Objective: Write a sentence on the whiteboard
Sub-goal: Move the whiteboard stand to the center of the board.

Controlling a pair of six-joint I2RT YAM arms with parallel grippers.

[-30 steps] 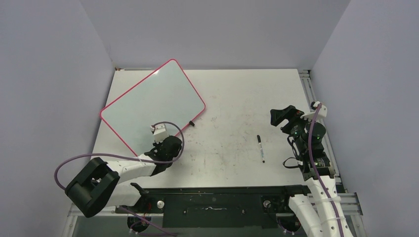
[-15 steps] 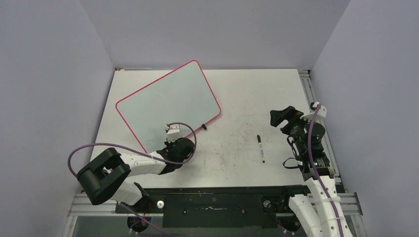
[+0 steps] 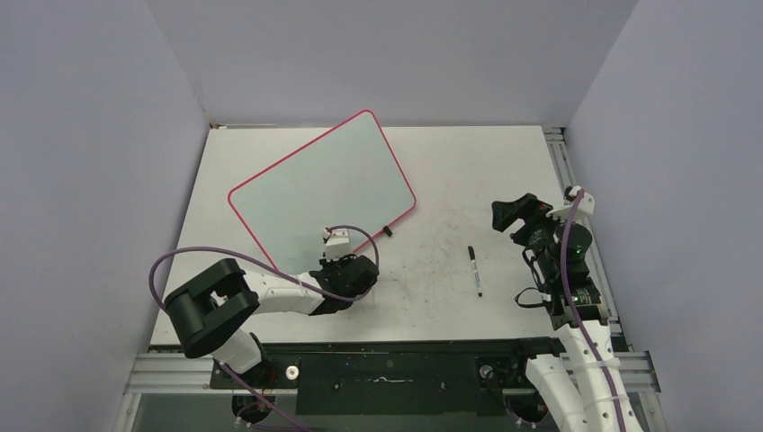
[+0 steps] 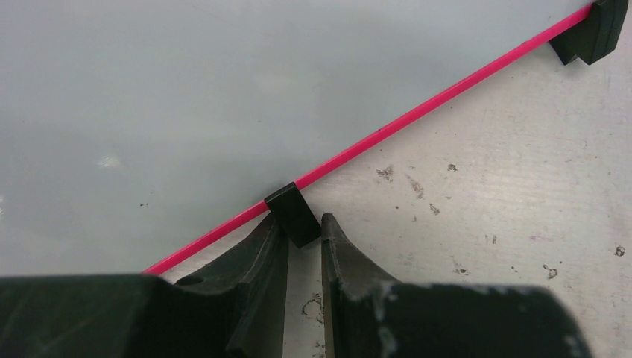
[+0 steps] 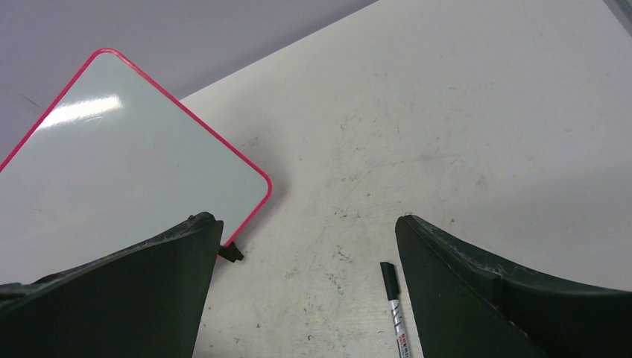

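Top external view: the whiteboard (image 3: 319, 184) lies flat on the tabletop (image 3: 450, 171), toward ten o'clock of its middle, skewed so one corner points to twelve. Its face is blank.

The left pincer (image 4: 304, 231) is narrowed onto the black foot (image 4: 292, 212) on the board's near rim (a second foot (image 3: 389, 231) sits by the corner toward four o'clock). That is a small purchase, and I judge it the main risk. The fingertips pinch only the end of a slim tab, so a sideways pull could let it slip free. It could also pivot the board about that point and leave it crooked for writing.

The marker (image 3: 474, 271) lies loose at four o'clock, well apart from the board.

The left arm reaches low from its base at seven o'clock — elbow folded outward, forearm running toward three, fingers aimed at twelve. The right arm stands by the three o'clock edge. The right pincer (image 5: 307, 224) is spread wide and empty, raised over the tabletop near the marker.
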